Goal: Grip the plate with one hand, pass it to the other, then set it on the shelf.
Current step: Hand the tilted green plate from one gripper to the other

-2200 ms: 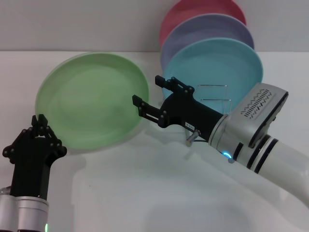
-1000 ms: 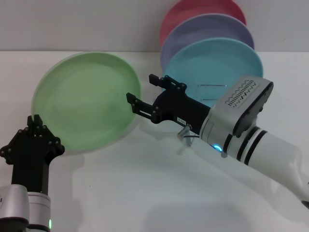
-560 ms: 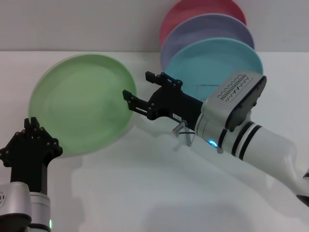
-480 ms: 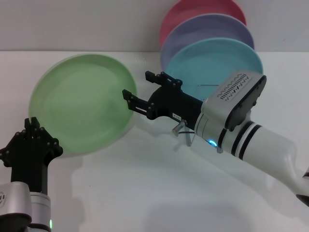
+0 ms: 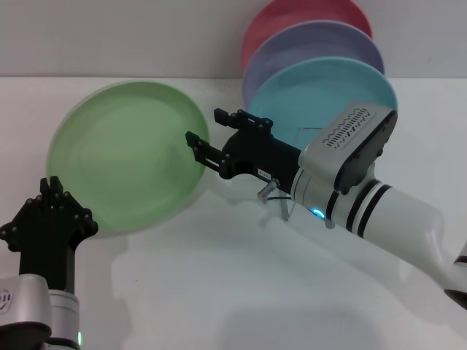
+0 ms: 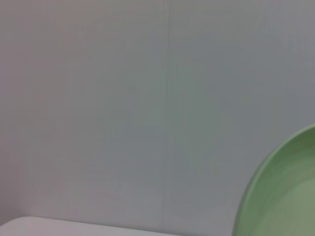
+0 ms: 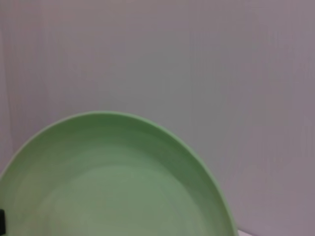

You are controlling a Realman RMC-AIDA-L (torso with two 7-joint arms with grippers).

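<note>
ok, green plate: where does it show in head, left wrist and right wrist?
Head: the green plate is at centre-left, held up and tilted above the left gripper, its right rim between the open jaws of the right gripper.
Left wrist: only a rim arc in one corner.
Right wrist: the plate fills one half.
Shared landmark: the plate's curved rim against the plain wall.
</note>
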